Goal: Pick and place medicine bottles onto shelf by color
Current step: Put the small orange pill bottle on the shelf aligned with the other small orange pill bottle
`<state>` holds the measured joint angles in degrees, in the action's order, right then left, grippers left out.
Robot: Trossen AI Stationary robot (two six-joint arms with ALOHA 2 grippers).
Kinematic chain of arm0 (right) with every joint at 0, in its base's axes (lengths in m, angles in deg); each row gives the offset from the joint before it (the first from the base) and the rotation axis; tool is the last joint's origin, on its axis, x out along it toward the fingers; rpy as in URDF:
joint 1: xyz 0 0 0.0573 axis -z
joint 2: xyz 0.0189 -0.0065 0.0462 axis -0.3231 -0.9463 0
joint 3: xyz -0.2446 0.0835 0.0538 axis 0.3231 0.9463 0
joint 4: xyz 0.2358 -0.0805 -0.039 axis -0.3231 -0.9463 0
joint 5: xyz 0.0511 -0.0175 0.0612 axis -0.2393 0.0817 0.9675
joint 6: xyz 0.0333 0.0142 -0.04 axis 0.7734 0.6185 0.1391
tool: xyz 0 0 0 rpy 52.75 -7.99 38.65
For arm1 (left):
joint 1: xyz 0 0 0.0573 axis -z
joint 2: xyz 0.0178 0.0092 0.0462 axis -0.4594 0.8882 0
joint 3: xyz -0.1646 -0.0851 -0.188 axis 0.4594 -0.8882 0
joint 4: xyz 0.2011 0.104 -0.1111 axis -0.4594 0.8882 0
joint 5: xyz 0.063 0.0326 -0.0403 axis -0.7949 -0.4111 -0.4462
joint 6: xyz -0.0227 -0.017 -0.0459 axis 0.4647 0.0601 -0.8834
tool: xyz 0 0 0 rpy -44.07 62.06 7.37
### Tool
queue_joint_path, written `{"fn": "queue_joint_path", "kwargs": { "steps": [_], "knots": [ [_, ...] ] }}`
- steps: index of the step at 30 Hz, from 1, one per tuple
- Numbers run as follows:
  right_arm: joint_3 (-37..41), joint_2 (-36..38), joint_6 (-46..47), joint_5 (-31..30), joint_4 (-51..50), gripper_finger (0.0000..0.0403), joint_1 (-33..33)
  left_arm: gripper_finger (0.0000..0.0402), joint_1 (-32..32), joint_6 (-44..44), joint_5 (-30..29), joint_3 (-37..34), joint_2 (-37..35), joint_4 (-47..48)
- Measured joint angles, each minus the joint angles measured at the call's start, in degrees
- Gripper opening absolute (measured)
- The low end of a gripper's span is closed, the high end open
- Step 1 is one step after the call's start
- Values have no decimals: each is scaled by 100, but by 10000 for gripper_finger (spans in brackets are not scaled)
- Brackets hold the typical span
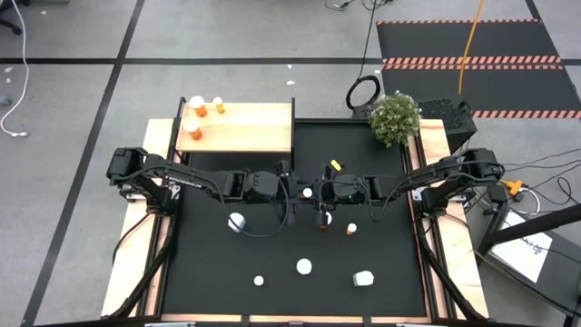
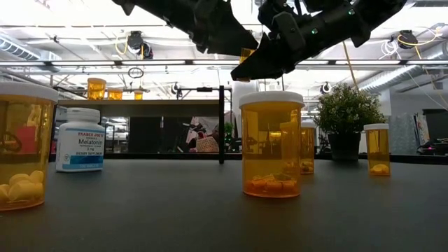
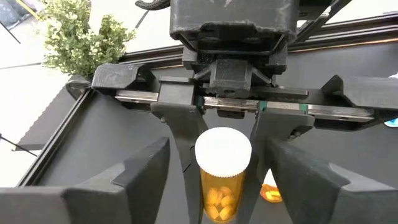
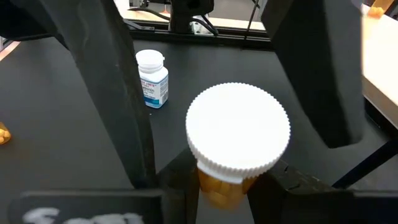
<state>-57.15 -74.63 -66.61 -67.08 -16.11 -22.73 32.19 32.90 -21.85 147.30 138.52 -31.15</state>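
An orange medicine bottle with a white cap (image 1: 308,192) hangs in the air over the middle of the black mat (image 1: 209,272), with my right gripper (image 1: 317,193) shut on it. My left gripper (image 1: 296,192) faces it from the other side. It is open, its fingers (image 3: 146,171) standing on either side of the bottle (image 3: 222,186) with a gap to it. The light-wood shelf (image 1: 254,132) stands at the far left and bears three orange bottles (image 1: 197,105). My right gripper pinches the orange bottle's body just under the white cap (image 4: 214,186) between its two fingers (image 3: 185,146). The fingers come about level from the table's right side. The bottle is upright, cap up, lifted clear of the mat.
Loose bottles stand on the mat: a white one (image 1: 237,222) to the left, two orange ones (image 1: 351,229) just below the grippers, and more near the front (image 1: 304,266), (image 1: 363,278). A potted plant (image 1: 395,118) sits at the far right.
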Motion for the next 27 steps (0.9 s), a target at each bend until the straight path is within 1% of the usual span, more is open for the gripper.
{"fn": "queue_joint_path", "kwargs": {
  "steps": [6,14,21,27],
  "knots": [
    [0,0,0,0,-3,94,0,205,0,-57,72,0,0,-2],
    [0,0,0,2,-3,94,0,158,0,-48,74,0,0,-2],
    [0,0,1,2,-5,94,0,133,0,-33,76,0,0,0],
    [0,0,39,2,-5,102,0,131,0,-33,77,0,0,0]
  ]
}}
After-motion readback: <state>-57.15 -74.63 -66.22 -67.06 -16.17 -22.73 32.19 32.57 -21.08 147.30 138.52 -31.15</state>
